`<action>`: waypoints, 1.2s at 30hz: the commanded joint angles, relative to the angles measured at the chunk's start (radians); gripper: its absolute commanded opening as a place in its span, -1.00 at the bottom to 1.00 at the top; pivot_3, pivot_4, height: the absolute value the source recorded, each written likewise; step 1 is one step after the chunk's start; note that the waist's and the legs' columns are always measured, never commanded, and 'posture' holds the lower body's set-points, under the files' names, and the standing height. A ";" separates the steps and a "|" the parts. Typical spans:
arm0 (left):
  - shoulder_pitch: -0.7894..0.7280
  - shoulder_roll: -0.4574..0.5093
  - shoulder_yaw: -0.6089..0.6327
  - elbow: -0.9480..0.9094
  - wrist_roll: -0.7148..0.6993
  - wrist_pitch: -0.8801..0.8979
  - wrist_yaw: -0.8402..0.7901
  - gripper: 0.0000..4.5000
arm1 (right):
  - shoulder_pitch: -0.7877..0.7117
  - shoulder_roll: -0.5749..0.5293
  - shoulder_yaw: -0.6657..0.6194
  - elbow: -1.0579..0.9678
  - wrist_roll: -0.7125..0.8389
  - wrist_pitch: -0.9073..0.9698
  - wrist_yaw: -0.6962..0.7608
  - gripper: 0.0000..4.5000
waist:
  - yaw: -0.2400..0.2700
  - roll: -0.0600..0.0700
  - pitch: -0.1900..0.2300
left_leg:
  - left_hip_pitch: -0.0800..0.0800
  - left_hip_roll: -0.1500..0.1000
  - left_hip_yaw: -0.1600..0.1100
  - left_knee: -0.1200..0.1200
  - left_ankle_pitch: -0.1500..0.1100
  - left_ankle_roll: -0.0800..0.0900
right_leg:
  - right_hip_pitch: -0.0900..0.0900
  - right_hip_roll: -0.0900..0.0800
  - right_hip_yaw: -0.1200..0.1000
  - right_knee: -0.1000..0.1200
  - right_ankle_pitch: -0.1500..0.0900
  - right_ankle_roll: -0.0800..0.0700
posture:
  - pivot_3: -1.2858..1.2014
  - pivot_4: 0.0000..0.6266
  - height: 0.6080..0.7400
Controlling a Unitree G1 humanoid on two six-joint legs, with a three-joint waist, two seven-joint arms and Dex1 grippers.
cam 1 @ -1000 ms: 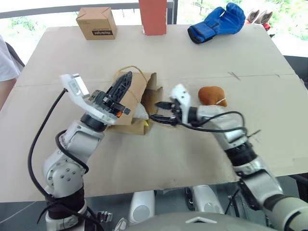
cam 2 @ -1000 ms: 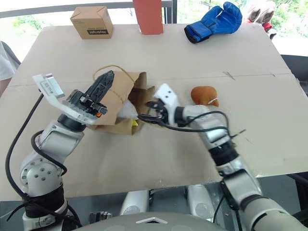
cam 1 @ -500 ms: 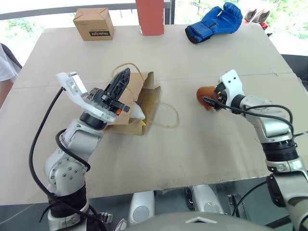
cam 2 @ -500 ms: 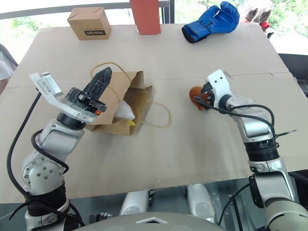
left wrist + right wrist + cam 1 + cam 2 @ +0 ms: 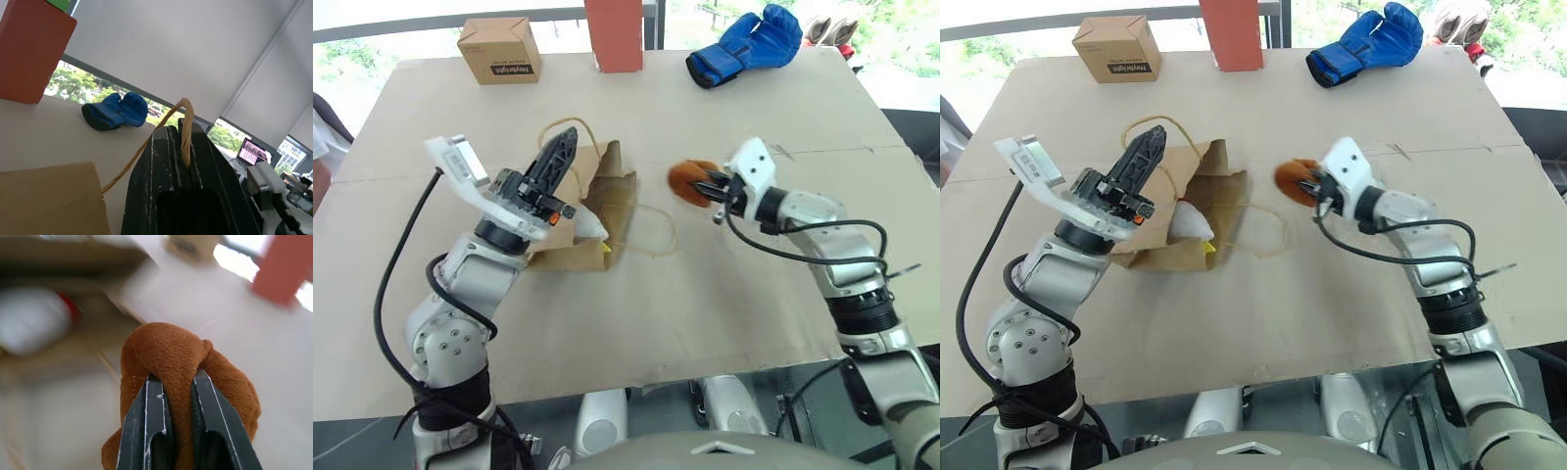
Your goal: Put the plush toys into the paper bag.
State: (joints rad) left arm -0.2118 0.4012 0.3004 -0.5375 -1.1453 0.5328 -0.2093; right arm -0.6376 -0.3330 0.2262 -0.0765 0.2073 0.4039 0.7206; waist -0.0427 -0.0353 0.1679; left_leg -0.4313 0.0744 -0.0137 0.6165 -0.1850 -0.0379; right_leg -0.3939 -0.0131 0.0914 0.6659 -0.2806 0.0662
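Since half a second ago the right gripper (image 5: 712, 186) has closed on the lumpy orange-brown plush toy (image 5: 688, 181) and carried it up off the beige table (image 5: 724, 304), leftward toward the bag. In the head views that toy hangs in the air between the right gripper and the flat brown kraft paper bag (image 5: 576, 211), apart from both bag and table. The bag lies on its side with its mouth toward the right arm; the white oblong plush toy with a yellow tip (image 5: 1190, 226) sits inside the opening. One tan cord handle is lifted by the left gripper (image 5: 560, 162), the other loop (image 5: 653, 227) lies flat on the table. Far back stand a small printed cardboard box (image 5: 498, 49), a red block (image 5: 614, 33) and a blue padded glove (image 5: 748, 45). In the left wrist view the black fingers (image 5: 164, 161) are pressed together on the cord handle (image 5: 186, 125) — glove and block beyond. In the right wrist view the two fingers (image 5: 154, 421) pinch a fold of the brown toy, the bag's mouth and the white toy (image 5: 36, 325) blurred behind.
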 commanded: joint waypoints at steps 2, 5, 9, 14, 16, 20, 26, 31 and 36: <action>-0.037 -0.001 -0.011 0.002 -0.028 0.004 -0.028 -1.00 | -0.075 0.111 0.144 0.054 -0.057 -0.080 0.038 -0.98 | 0.001 0.000 0.000 | 0.000 0.000 0.000 0.000 0.000 0.000 | 0.000 0.000 0.000 0.000 0.000 0.000 | 0.03 -0.52 1.00; -0.057 0.004 -0.020 0.015 -0.035 0.014 -0.039 -1.00 | -0.142 0.235 0.215 0.242 -0.100 -0.182 0.047 -0.98 | 0.007 0.000 0.000 | -0.001 -0.001 0.000 0.000 0.000 0.000 | 0.000 -0.001 -0.001 -0.001 0.000 0.000 | 0.03 -0.52 1.00; -0.055 0.019 -0.031 0.008 -0.028 0.029 -0.059 -1.00 | -0.254 0.395 0.200 0.542 -0.136 -0.338 0.004 -0.98 | 0.000 0.000 0.000 | 0.000 0.000 0.000 0.001 0.001 -0.001 | 0.000 -0.001 -0.001 0.000 0.000 0.000 | 0.03 -0.52 1.00; -0.010 0.017 -0.027 -0.042 -0.043 0.032 -0.043 -1.00 | -0.307 0.457 0.141 0.714 -0.134 -0.425 -0.015 -0.98 | 0.007 0.000 0.000 | -0.001 -0.001 -0.001 0.000 0.000 -0.001 | 0.000 -0.002 -0.003 0.001 0.000 0.000 | 0.03 -0.52 1.00; 0.008 0.016 -0.023 -0.060 -0.054 0.030 -0.034 -1.00 | -0.320 0.492 0.093 0.768 -0.099 -0.423 -0.021 -0.98 | 0.006 0.000 0.000 | -0.001 0.000 -0.001 0.000 0.000 -0.001 | 0.000 -0.002 -0.003 0.001 0.000 0.000 | 0.03 -0.52 1.00; 0.026 0.014 -0.016 -0.079 -0.072 0.024 -0.020 -1.00 | -0.323 0.509 0.058 0.799 -0.089 -0.427 -0.001 -0.98 | 0.004 0.000 0.000 | -0.001 0.000 -0.002 0.000 0.000 -0.001 | 0.000 -0.001 -0.003 0.003 0.000 -0.001 | 0.03 -0.52 1.00; 0.044 0.022 0.019 -0.074 -0.139 0.021 -0.011 -1.00 | -0.193 0.446 0.016 0.606 -0.009 -0.228 0.063 -0.98 | 0.005 0.000 0.000 | -0.001 0.000 -0.003 0.000 0.001 -0.001 | 0.000 -0.001 -0.004 0.004 0.000 -0.001 | 0.03 -0.52 1.00; 0.048 0.032 0.035 -0.058 -0.182 0.029 -0.004 -1.00 | -0.109 0.391 -0.021 0.403 0.036 -0.044 0.028 -0.98 | 0.007 0.000 0.000 | -0.001 -0.001 -0.004 0.001 0.001 -0.001 | 0.000 -0.002 -0.005 0.004 0.000 -0.001 | 0.03 -0.52 1.00; 0.033 0.048 0.009 -0.042 -0.206 0.052 -0.026 -1.00 | -0.134 0.397 -0.059 0.391 0.015 0.022 -0.084 -0.98 | 0.003 0.000 0.000 | 0.000 0.000 -0.004 0.001 0.001 -0.002 | 0.000 -0.001 -0.005 0.005 0.000 -0.001 | 0.03 -0.52 1.00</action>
State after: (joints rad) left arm -0.1609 0.4414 0.3114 -0.5658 -1.3216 0.5856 -0.2181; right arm -0.7388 0.0471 0.1696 0.3299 0.2310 0.4287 0.6720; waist -0.0402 -0.0355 0.1678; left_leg -0.4314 0.0739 -0.0178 0.6176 -0.1840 -0.0396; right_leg -0.3943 -0.0140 0.0864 0.6714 -0.2807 0.0654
